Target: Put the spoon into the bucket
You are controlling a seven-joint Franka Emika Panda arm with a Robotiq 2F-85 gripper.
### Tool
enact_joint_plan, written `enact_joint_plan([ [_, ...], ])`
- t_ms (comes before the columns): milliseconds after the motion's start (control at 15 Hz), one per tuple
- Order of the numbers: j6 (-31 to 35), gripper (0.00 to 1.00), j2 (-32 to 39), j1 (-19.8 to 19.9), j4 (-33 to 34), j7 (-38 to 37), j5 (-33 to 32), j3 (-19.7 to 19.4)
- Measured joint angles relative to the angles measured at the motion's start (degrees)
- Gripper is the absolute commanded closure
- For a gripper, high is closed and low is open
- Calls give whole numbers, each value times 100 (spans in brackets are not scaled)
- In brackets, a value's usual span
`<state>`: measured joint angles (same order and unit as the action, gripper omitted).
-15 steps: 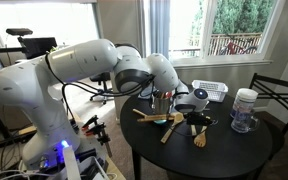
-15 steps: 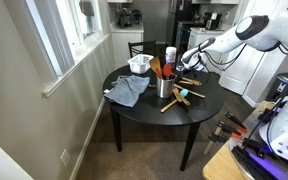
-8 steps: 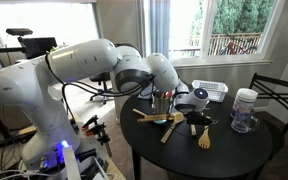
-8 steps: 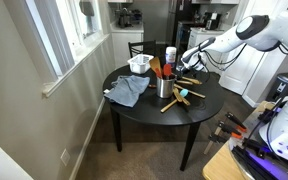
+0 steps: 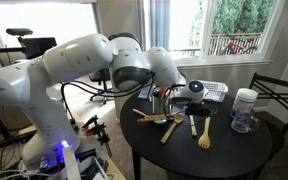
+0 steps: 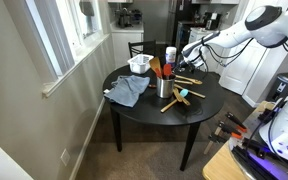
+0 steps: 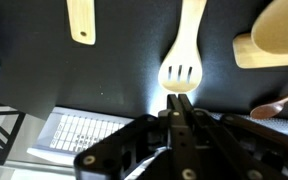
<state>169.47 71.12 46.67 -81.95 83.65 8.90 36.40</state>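
The small silver bucket [image 5: 161, 102] stands on the round black table [image 5: 234, 150] and holds a few utensils; it also shows in an exterior view [image 6: 166, 88]. Wooden utensils lie beside it, among them a slotted wooden spoon [image 5: 201, 135]. In the wrist view this spoon [image 7: 184, 55] lies just beyond my fingertips, on the table. My gripper [image 5: 196, 92] hangs above the table, past the bucket, with nothing in it. In the wrist view its fingers [image 7: 180, 100] are pressed together. It [image 6: 190, 57] also shows in an exterior view.
A white slotted basket [image 5: 212, 91] sits at the table's back, and it shows in the wrist view [image 7: 84, 135]. A clear jar with a white lid [image 5: 244, 110] stands near the edge. A grey-blue cloth [image 6: 127, 90] lies on the table. More wooden utensils [image 7: 274, 35] lie nearby.
My gripper has risen from just above the table by the slotted spoon to well above it. The slotted spoon on the table has moved slightly.
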Motion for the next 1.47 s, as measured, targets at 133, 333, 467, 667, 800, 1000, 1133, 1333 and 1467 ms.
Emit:
enact_joint_plan([
  [133,56,53,-114,102,-199,0,-46,96],
  [333,50,34,-155,138,-324,-5,-60,75],
  [467,8,21,-152,118,-344,-30,-62,-5],
  [667,-182,1,-136,43,-330,-123,-63,-236],
  [800,-375,0,-108,-30,-279,-181,-63,-414],
  [1000,-610,0,-54,-160,-151,-264,-61,-660],
  [1133,-726,0,-27,-251,-56,-320,-57,-801],
  [1333,-814,0,18,-354,71,-337,-50,-947],
  [1467,-870,0,55,-396,136,-337,-49,-996],
])
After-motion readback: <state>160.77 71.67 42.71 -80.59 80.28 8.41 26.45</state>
